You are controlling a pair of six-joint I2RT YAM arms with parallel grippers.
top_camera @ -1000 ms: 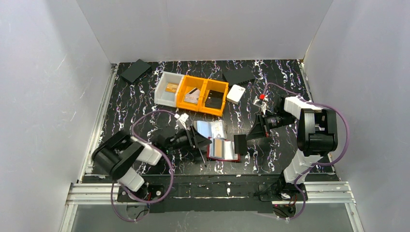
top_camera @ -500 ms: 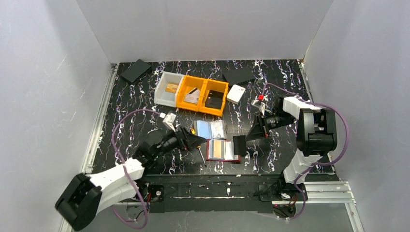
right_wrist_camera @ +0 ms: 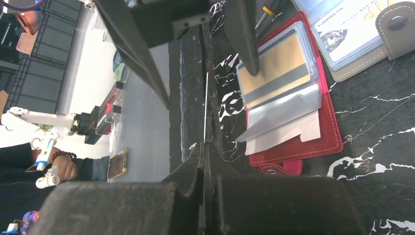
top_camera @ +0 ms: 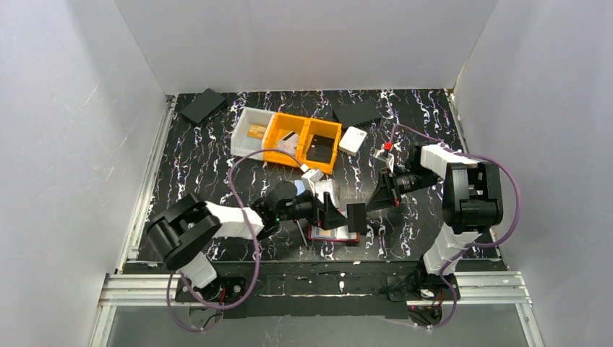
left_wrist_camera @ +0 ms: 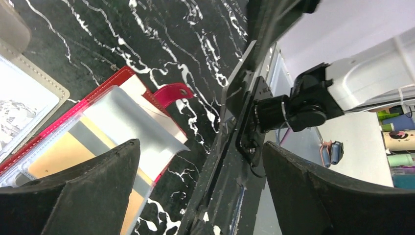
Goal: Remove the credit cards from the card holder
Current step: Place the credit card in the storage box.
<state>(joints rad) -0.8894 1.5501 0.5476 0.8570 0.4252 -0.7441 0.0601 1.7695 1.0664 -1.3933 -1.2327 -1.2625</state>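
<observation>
Two robot arms meet at an open red leather card holder [top_camera: 340,236] with clear plastic sleeves, lying flat on a black, white-veined table [top_camera: 195,166]. The left gripper [top_camera: 332,214] hangs just above the holder's right half, its jaws spread wide and holding nothing. The right gripper [top_camera: 371,205], just right of the holder, is clamped tight on a thin dark card [top_camera: 356,215] held broad side up beside the holder's right side. Whether the card touches the table cannot be told.

A gold credit card [right_wrist_camera: 274,66] with a grey stripe sits in the holder's top sleeve. Another clear sleeve is curled open next to it, over a white slip [right_wrist_camera: 298,132].

Just behind the red holder lies a second, grey stitched holder [right_wrist_camera: 399,34] carrying a light blue card [right_wrist_camera: 342,24], partly hidden under the left arm in the overhead view. Farther behind the red holder stands a white plastic bin [top_camera: 238,141] containing an orange card [top_camera: 256,131], with two orange plastic bins [top_camera: 307,134] joined to it. A white rectangular item [top_camera: 353,139] lies flat on the table behind the red holder and slightly to its right.
</observation>
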